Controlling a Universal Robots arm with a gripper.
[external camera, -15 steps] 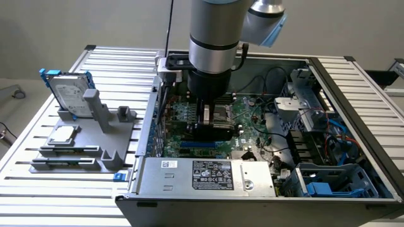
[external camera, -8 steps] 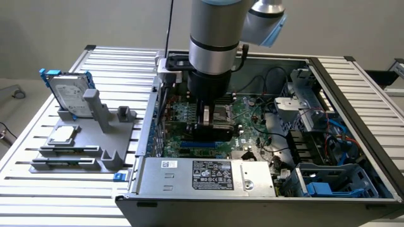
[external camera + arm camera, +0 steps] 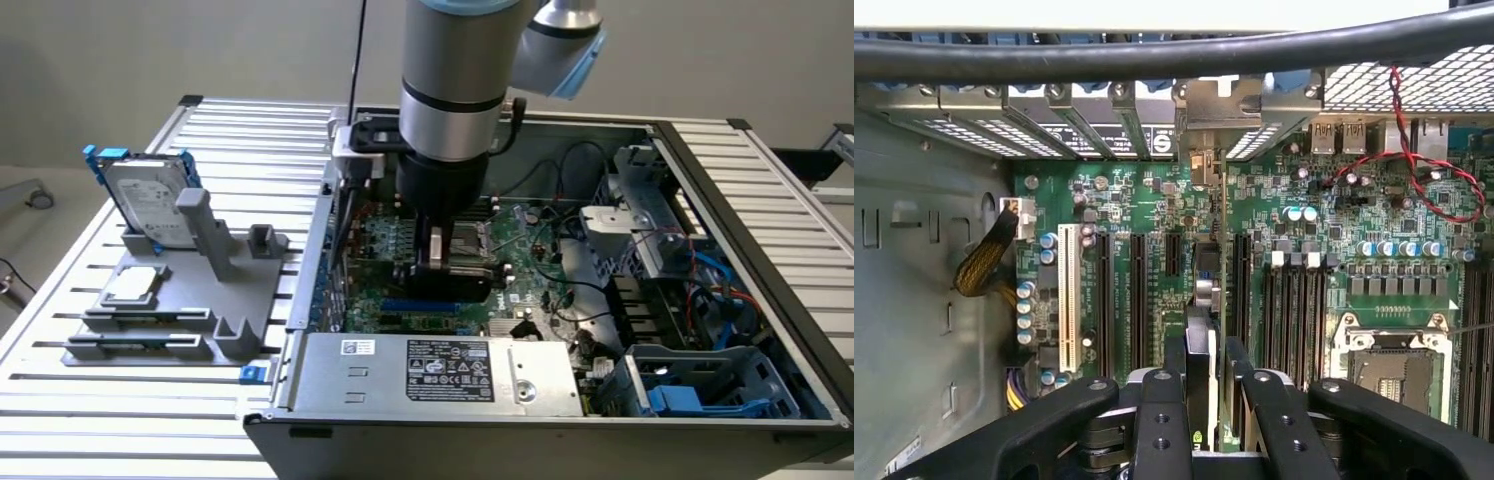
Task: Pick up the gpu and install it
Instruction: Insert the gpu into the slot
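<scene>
Pincer (image 3: 1199, 385) state: clamped on the gpu (image 3: 1199, 330), one finger (image 3: 1159, 420) against each flat face of the card. In the wrist view the card appears edge-on, standing upright between the fingers. Its far end points toward the row of perforated slot covers (image 3: 1104, 135) on the case wall.

Location of the gpu: inside the open computer case (image 3: 747, 200), directly above the green motherboard (image 3: 1154, 210). It lies in line with the black expansion slots (image 3: 1137, 300) and sits between them and the memory slots (image 3: 1294, 310). Whether its lower edge touches a slot cannot be told.

Exterior view: the arm (image 3: 454, 90) descends vertically into the case. The pincer (image 3: 447, 265) and the dark body of the gpu (image 3: 447, 285) are low over the board, just behind the power supply (image 3: 441, 370).

Adjacent components:
- White slot (image 3: 1067, 295), beside the black slots.
- Processor socket (image 3: 1389, 365), beyond the memory slots.
- Red and black twisted wire (image 3: 1444, 190), looped over the board.
- Thick black cable (image 3: 1154, 55), crossing the wrist view.

On the table (image 3: 80, 400), at the exterior view's left of the case, a grey fixture (image 3: 200, 300) carries an upright hard drive with blue frame (image 3: 140, 195).
</scene>
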